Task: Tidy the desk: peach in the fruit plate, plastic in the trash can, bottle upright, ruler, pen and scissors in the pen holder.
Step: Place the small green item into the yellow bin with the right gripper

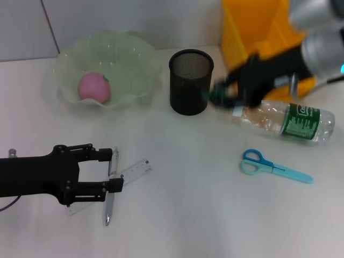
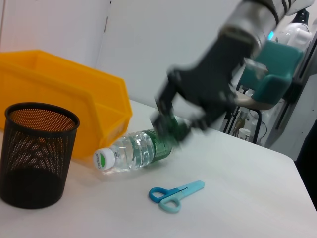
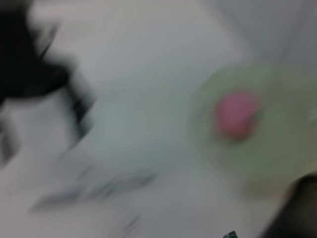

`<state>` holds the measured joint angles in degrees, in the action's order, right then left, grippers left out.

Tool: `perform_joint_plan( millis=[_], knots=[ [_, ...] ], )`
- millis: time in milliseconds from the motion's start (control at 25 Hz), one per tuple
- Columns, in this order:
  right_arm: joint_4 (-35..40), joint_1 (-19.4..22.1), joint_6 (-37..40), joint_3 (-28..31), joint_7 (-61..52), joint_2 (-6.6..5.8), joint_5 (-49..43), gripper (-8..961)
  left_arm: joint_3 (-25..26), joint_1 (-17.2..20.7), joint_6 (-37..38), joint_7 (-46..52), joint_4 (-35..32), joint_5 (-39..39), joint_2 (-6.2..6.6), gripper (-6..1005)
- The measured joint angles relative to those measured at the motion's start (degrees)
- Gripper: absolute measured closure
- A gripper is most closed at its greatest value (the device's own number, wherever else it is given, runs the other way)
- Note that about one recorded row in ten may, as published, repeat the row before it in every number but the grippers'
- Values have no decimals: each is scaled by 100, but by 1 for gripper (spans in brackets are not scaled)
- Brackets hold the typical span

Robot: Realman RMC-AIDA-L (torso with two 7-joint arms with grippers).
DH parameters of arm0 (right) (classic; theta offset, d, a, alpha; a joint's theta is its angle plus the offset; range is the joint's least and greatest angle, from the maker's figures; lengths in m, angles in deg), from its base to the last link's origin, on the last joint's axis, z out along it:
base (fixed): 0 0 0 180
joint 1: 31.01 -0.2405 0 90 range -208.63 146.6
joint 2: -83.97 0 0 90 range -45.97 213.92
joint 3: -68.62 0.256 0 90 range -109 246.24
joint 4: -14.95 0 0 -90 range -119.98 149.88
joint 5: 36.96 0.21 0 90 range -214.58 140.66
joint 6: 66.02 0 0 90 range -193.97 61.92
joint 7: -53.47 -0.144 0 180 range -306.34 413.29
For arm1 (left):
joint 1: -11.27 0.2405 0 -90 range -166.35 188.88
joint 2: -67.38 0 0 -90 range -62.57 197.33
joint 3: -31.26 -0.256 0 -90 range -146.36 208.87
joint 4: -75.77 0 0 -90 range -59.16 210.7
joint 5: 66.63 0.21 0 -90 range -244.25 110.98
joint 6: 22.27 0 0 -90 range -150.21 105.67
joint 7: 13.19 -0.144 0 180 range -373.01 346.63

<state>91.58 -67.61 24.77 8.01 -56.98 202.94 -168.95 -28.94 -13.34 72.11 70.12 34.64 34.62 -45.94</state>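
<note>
A pink peach [image 1: 94, 87] lies in the pale green fruit plate [image 1: 134, 64] at the back left. The black mesh pen holder [image 1: 191, 81] stands mid-table. A clear bottle [image 1: 285, 122] with a green label lies on its side at the right. Blue scissors [image 1: 274, 167] lie in front of it. My left gripper [image 1: 115, 171] is open and held above the table, with its fingers over the pen [image 1: 107, 209] and the clear ruler [image 1: 137, 169]. My right gripper [image 1: 219, 97] is blurred between holder and bottle cap, and seems shut on a small green piece of plastic [image 1: 215, 98].
A yellow bin [image 1: 252, 32] stands at the back right behind the right arm. The left wrist view shows the pen holder [image 2: 37, 153], bin [image 2: 64, 94], bottle [image 2: 129, 152], scissors [image 2: 176, 193] and right gripper [image 2: 173, 124]. The right wrist view shows the peach [image 3: 237, 114], blurred.
</note>
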Motion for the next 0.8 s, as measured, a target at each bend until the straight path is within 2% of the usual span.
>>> perform_joint_plan(
  millis=[40,120,200,240,280,320,360,440,640,800],
  knots=[
    [32,146,-521,367,4,5,329,521,0,0,0,0,0,0,0,197],
    [28,201,-736,475,4,9,433,530,0,0,0,1,0,-1,-4,197],
    [-28,359,-1403,622,3,16,736,539,0,-1,0,1,-1,-1,-7,197],
    [-110,472,-1981,635,-14,20,929,549,0,-1,0,1,-1,-1,-7,197],
    [-110,472,-1981,635,-14,20,929,558,0,-1,0,1,-1,-1,-7,197],
    [-211,539,-2494,618,-65,24,1008,568,0,-5,0,1,-4,-1,-9,197],
    [-211,539,-2494,618,-65,24,1008,577,0,-5,0,1,-4,-1,-9,197],
    [-432,557,-3160,602,-203,28,1006,601,0,-14,0,1,-5,-1,-2,197],
    [-954,393,-3837,656,-463,-1,704,656,29,-19,0,11,-3,-1,-3,197],
    [-1198,269,-4054,672,-664,-2,312,691,47,-30,0,28,-3,-1,-4,197]
  ],
)
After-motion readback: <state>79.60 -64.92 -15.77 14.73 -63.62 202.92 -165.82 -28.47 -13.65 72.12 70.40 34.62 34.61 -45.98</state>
